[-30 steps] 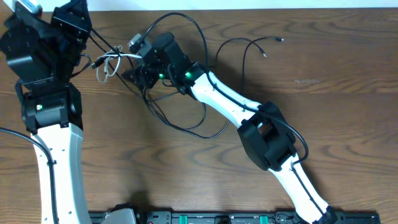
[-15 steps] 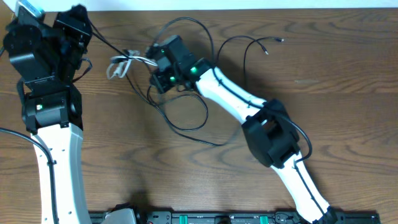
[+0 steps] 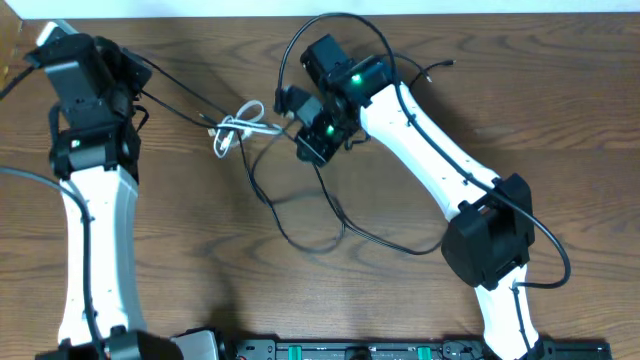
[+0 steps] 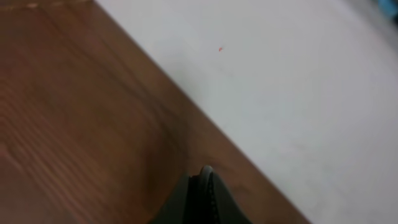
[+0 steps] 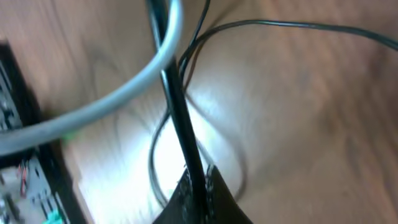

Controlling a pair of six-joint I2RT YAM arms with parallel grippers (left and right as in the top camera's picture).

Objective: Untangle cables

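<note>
Overhead view of the desk, seen mid-separation. The white cable lies as a small bunched knot of loops between the two arms. The black cable runs through it, stretched in near-straight strands toward the left pincer and falling in slack loops on the wood below the right pincer. The right pincer is closed, and in its wrist view a black cord emerges from between the fingertips. The left pincer is also closed. Its wrist view shows no cord, but the taut strands ending at it suggest a hold on the black cable. Both cords are judged light, thin and limp. They would follow a pull rather than a push, slide readily through a loose pinch, and cinch tighter if drawn hard. The better holds are probably on a single strand just beside the knot, or at a plug end that can be fed back through a loop.
</note>
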